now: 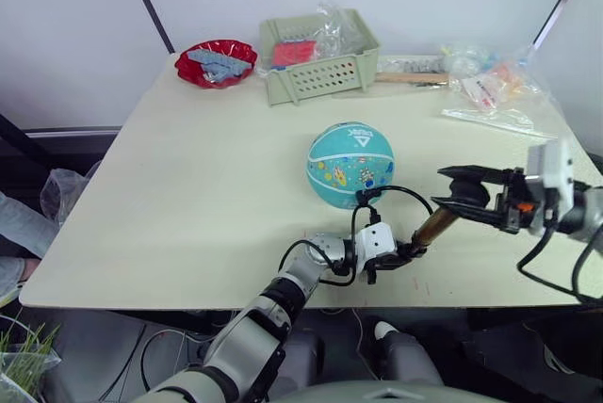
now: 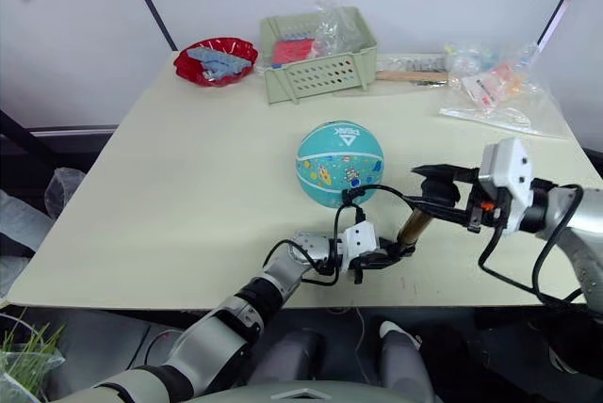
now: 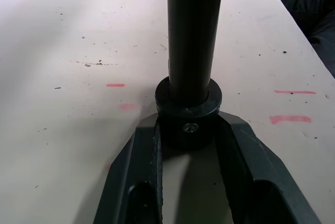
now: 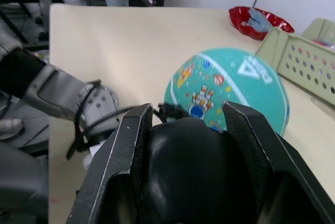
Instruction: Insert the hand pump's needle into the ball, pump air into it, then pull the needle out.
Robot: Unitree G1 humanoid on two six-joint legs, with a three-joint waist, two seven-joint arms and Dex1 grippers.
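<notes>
Teal ball (image 1: 350, 165) sat near the middle of the cream table (image 1: 170, 205), white triangle logo facing up and cartoon prints on its near side. Hand pump (image 1: 432, 227) was just near-right of the ball, tilted, its gold-bronze barrel rising up and to the right from the tabletop. Left gripper (image 1: 403, 254) was clenched on the pump's lower black end cap near the table's near edge; in the left wrist view the 2 fingers (image 3: 141, 182) flanked the black collar (image 3: 188, 110) and the dark barrel ran away from the camera over the table surface. Right gripper (image 1: 460, 198) came in from the right and was closed on the black T-handle (image 4: 196, 166) at the pump's upper end; in the right wrist view both fingers (image 4: 123, 166) pressed against the rounded black handle, with the ball just beyond it. Thin black hose (image 1: 403, 192) looped from the pump over to the ball's near lower side and met it there at a small black fitting (image 1: 363, 198); the needle itself was too small to make out. On the far side of the table: a red bowl (image 1: 216, 62) at the far left, a pale green perforated basket (image 1: 320, 69) beside it with plastic-wrapped items inside, and clear plastic bags (image 1: 490, 88) at the far right. Small red marks dotted the table near the left gripper.
</notes>
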